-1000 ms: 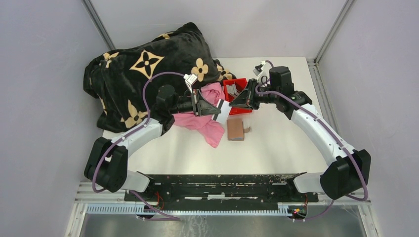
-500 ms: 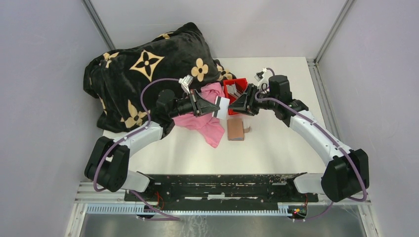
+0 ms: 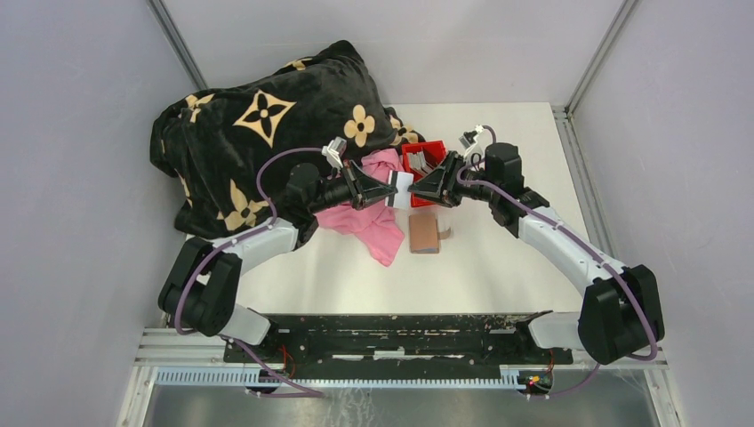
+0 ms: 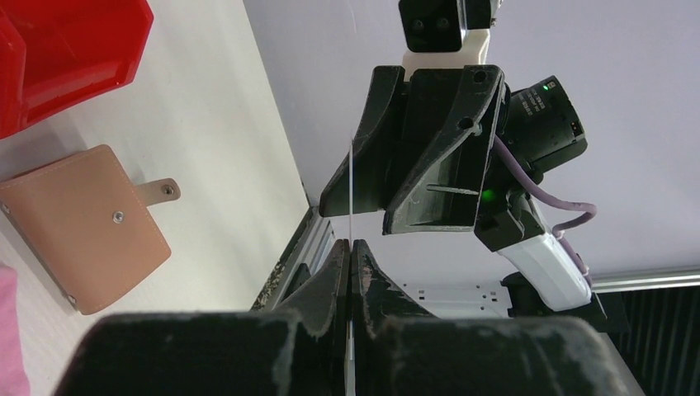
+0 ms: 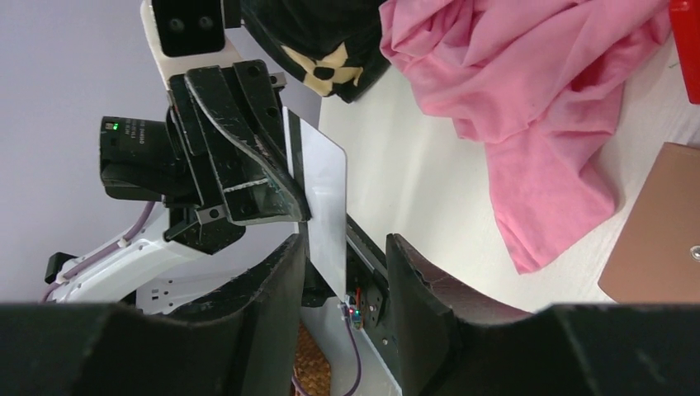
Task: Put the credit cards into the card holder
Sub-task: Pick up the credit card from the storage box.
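There is one black blanket (image 3: 258, 124) with gold flower figures, piled on the far left part of the table. There are two arms, and they meet over the middle of the table.

One pink cloth (image 3: 373, 222) lies crumpled in front of the blanket. One red bin (image 3: 425, 156) stands behind the meeting point. It holds grey credit cards (image 3: 421, 161), but their number cannot be counted from here. One brown card holder (image 3: 424, 234) lies flat and closed on the table, in front of the bin and just beside the pink cloth, with its snap tab sticking out to the side.

One white card (image 5: 326, 198) is up in the air between the two arms. The left gripper (image 4: 351, 247) has its fingers pressed together on one end of this card. The right gripper (image 5: 345, 243) has its fingers apart, one on each side of the free end of the card. It cannot be told whether they touch it.

The table (image 3: 498, 258) is white and plain. Pale grey walls (image 3: 80, 178) close it on three sides, with metal posts in the two far corners, and a black rail along the near edge carries the two arm bases.
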